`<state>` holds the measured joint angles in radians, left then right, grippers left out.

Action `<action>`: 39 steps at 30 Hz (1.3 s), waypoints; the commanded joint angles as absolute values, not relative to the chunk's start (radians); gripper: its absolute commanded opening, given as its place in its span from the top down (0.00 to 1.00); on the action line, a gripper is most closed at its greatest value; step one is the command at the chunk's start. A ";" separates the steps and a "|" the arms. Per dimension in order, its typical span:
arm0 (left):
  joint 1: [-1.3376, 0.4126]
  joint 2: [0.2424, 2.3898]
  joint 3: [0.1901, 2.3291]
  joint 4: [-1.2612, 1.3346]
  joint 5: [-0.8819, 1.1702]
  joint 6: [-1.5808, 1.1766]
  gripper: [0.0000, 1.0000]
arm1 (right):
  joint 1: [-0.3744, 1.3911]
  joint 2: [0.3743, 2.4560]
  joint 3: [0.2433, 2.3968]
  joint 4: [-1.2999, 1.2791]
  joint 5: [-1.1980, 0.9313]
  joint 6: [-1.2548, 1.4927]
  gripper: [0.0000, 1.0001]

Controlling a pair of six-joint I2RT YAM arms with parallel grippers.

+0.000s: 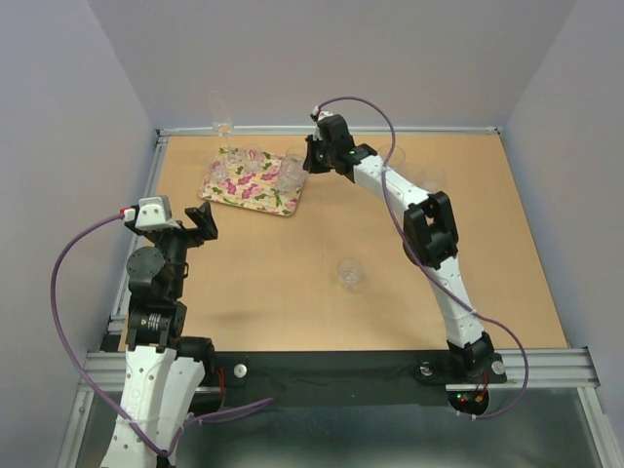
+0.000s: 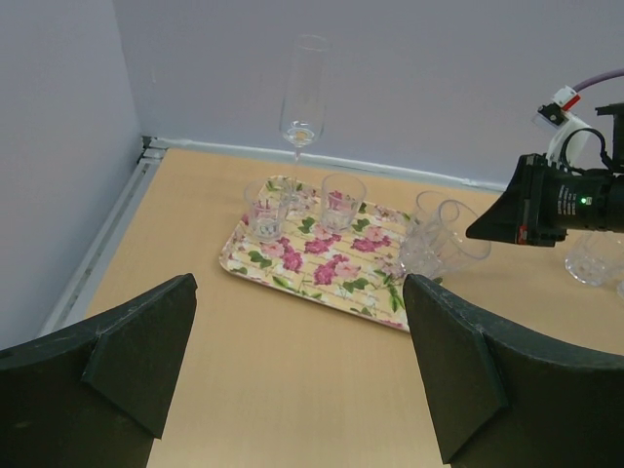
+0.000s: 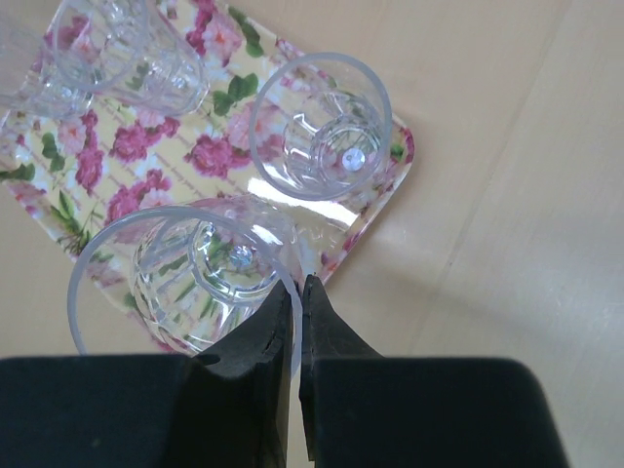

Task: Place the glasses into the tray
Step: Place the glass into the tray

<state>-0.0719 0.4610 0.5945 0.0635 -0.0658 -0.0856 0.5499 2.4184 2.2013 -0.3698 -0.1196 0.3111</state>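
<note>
The flowered tray (image 1: 237, 189) lies at the back left of the table. Several clear glasses stand on it, among them two (image 2: 265, 211) (image 2: 341, 200) near its far edge. My right gripper (image 3: 297, 285) is shut on the rim of one glass (image 3: 166, 283), one finger inside and one outside. It holds that glass over the tray's right corner (image 1: 291, 174), beside another glass (image 3: 322, 127). A single glass (image 1: 350, 273) stands on the table's middle. My left gripper (image 1: 195, 222) hangs open and empty near the left edge, in front of the tray (image 2: 327, 268).
A tall champagne flute (image 2: 302, 97) stands on the tray near its far left corner. More clear glasses sit on the table right of the tray. Walls close the table in at the back and on both sides.
</note>
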 commanded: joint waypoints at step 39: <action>-0.074 0.446 0.581 0.118 -0.078 -0.066 0.02 | 0.586 2.234 2.197 -0.302 -0.061 0.195 0.26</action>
